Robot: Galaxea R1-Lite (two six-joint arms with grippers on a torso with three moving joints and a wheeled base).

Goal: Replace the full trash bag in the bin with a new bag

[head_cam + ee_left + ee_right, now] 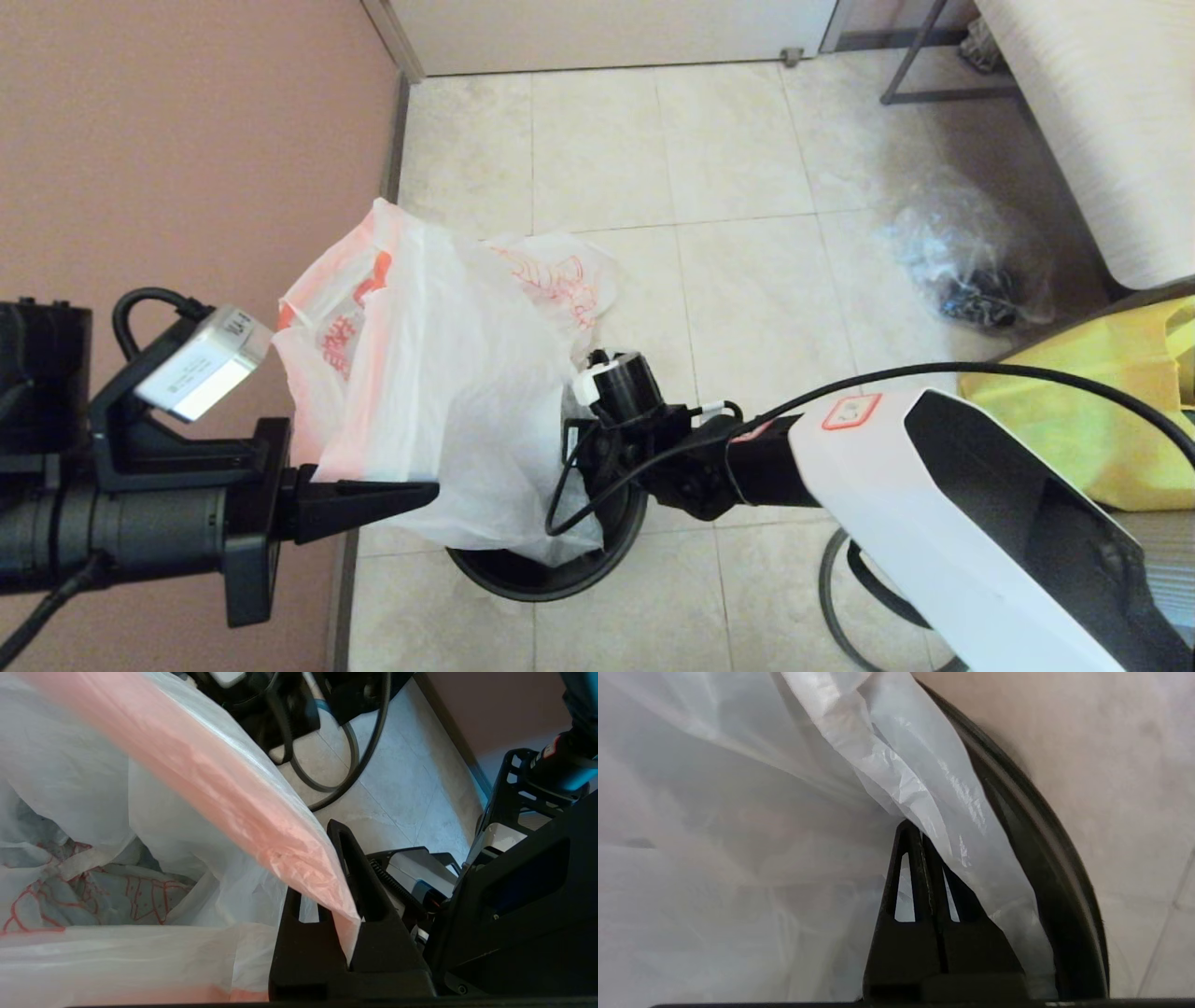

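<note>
The new bag (pixel 420 373), milky white with an orange-pink hem, hangs from my left gripper (pixel 422 493) down into the dark bin (pixel 551 574). In the left wrist view the left gripper (pixel 334 868) is shut on the pink hem (pixel 261 812). My right arm reaches into the bin from the right; its gripper is at the bag's right edge in the head view. In the right wrist view the right gripper (pixel 920 828) is shut, with bag film (pixel 934 793) draped over its tips beside the bin rim (pixel 1045 868). Bag film, printed with red drawings, shows beyond the bin.
A thin grey hoop (pixel 831 588) lies on the tiles under my right arm. A crinkled clear bag with dark contents (pixel 976 257) sits at the right, a yellow bag (pixel 1074 420) nearer. A pink wall (pixel 187 140) runs along the left; white furniture (pixel 1102 121) stands far right.
</note>
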